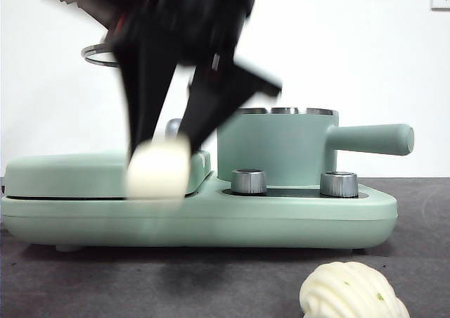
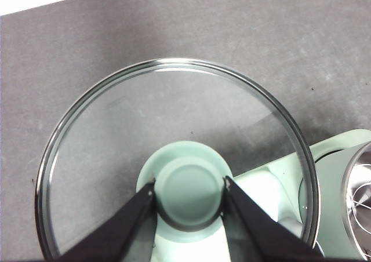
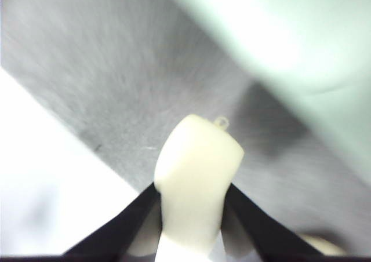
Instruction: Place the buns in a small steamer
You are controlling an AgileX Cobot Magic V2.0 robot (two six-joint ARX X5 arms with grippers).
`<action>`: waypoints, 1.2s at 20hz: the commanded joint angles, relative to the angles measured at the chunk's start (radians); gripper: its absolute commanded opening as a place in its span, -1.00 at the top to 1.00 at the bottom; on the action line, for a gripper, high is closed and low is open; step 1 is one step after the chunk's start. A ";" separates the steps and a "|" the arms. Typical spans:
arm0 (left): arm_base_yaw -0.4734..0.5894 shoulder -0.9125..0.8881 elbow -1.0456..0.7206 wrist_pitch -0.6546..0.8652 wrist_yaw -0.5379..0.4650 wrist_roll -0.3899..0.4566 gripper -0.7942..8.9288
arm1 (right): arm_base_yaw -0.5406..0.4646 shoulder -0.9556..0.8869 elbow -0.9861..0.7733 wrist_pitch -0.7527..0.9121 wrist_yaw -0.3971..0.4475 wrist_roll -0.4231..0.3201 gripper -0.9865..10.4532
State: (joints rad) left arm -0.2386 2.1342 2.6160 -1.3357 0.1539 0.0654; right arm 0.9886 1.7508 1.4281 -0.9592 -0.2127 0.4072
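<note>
Risk: smooth bun (image 3: 197, 175) being squeezed by right pincer (image 3: 194, 201), slipping possible | left pincer (image 2: 189, 195) gripping lid knob (image 2: 189, 188)

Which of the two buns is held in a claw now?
The smooth bun, clamped in the right claw and lifted. The ridged bun with green flecks lies free on the table.

A flat mint-green lidded griddle (image 1: 84, 174) sits on the dark grey table (image 1: 140, 276).
</note>
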 commanded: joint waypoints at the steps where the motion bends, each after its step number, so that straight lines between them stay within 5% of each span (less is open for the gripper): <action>1: 0.004 -0.010 0.043 0.019 0.002 -0.002 0.67 | -0.066 0.021 0.206 -0.173 0.009 -0.111 0.61; 5: 0.008 -0.010 0.043 0.019 0.002 -0.002 0.67 | -0.240 0.075 0.508 -0.346 0.101 -0.209 0.61; 11: 0.010 -0.010 0.043 0.019 0.002 -0.002 0.67 | -0.427 0.259 0.735 -0.425 0.094 -0.274 0.60; 24: 0.010 -0.010 0.042 0.019 0.002 -0.002 0.67 | -0.465 0.419 0.739 -0.375 0.018 -0.320 0.52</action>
State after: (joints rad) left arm -0.2283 2.1342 2.6160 -1.3361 0.1543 0.0631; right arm 0.5133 2.1403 2.1395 -1.3342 -0.1905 0.1005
